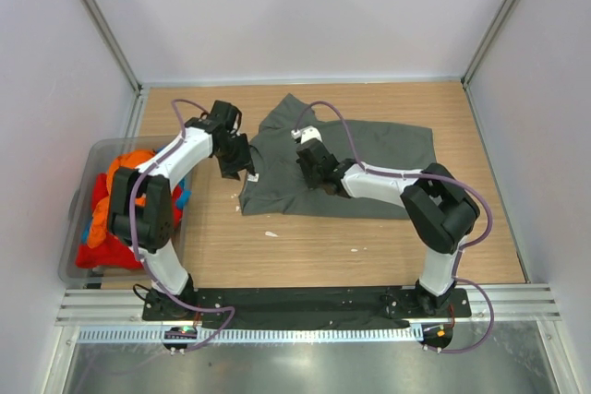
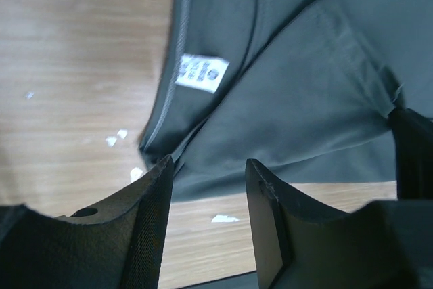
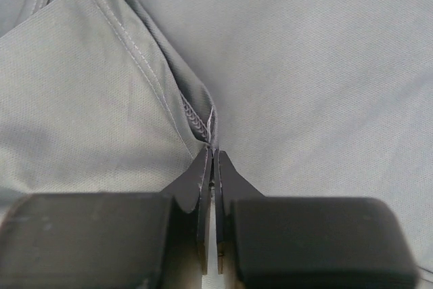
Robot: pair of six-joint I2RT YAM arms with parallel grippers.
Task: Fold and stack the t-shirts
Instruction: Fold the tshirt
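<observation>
A dark grey-green t-shirt (image 1: pixel 369 149) lies spread on the wooden table, its white neck label (image 2: pixel 201 72) showing in the left wrist view. My right gripper (image 1: pixel 309 161) rests on the shirt's left part. In the right wrist view that gripper (image 3: pixel 214 152) is shut, pinching a stitched sleeve hem of this t-shirt (image 3: pixel 122 99) at its tips. My left gripper (image 1: pixel 242 169) hovers at the shirt's left edge by the collar. It stands open (image 2: pixel 210 174), with cloth and bare wood showing between its fingers. Orange (image 1: pixel 129 173), red (image 1: pixel 102 248) and blue (image 1: pixel 92 226) t-shirts are bunched in the bin.
A translucent grey plastic bin (image 1: pixel 92 148) stands at the table's left edge. Small white scraps (image 1: pixel 271 233) lie on the wood in front of the shirt. White walls enclose the table on three sides, and a metal rail (image 1: pixel 305 302) with the arm bases runs along the near edge.
</observation>
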